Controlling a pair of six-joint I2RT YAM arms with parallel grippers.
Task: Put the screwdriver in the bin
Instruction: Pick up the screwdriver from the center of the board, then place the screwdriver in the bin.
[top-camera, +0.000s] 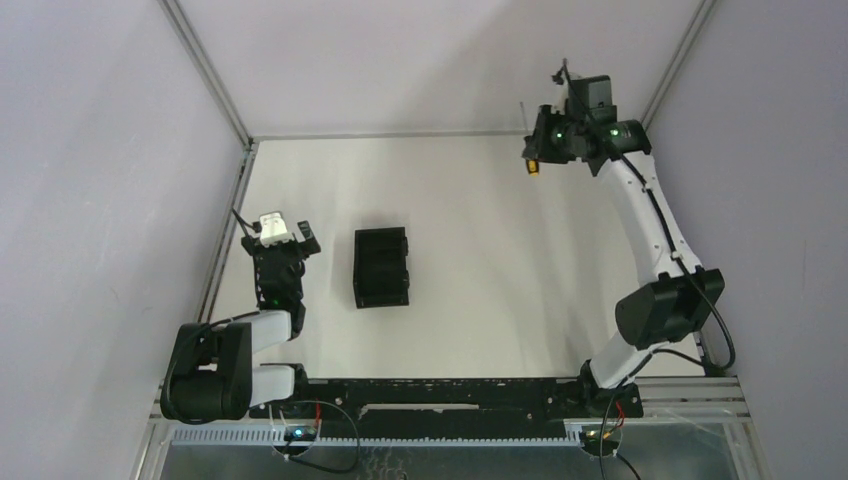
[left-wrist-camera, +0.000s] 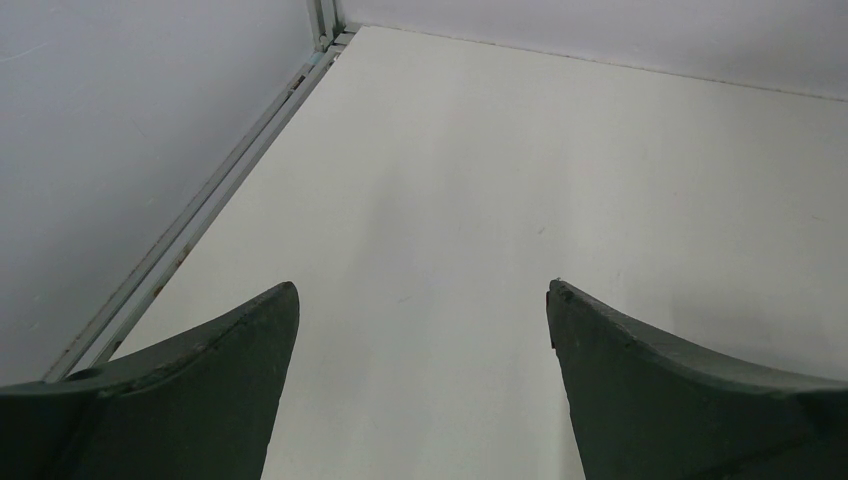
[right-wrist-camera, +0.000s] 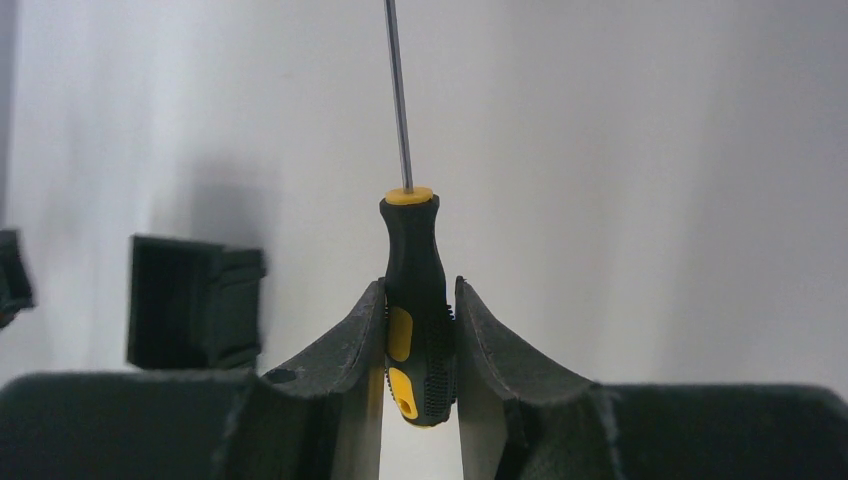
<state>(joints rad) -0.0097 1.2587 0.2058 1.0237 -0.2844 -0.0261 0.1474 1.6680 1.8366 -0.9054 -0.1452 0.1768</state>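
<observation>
The screwdriver (right-wrist-camera: 415, 300) has a black and yellow handle and a thin metal shaft. My right gripper (right-wrist-camera: 420, 290) is shut on its handle, with the shaft pointing away from the wrist. In the top view the right gripper (top-camera: 540, 150) is raised at the far right, with the yellow handle end (top-camera: 533, 167) showing below it. The black bin (top-camera: 381, 267) stands on the table left of centre, far from the right gripper; it also shows at the left of the right wrist view (right-wrist-camera: 195, 302). My left gripper (top-camera: 283, 238) is open and empty, left of the bin.
A metal frame rail (top-camera: 228, 235) runs along the table's left edge, close to the left gripper, and shows in the left wrist view (left-wrist-camera: 200, 215). Grey walls enclose the table on three sides. Bare white table (top-camera: 500, 260) lies between the bin and the right arm.
</observation>
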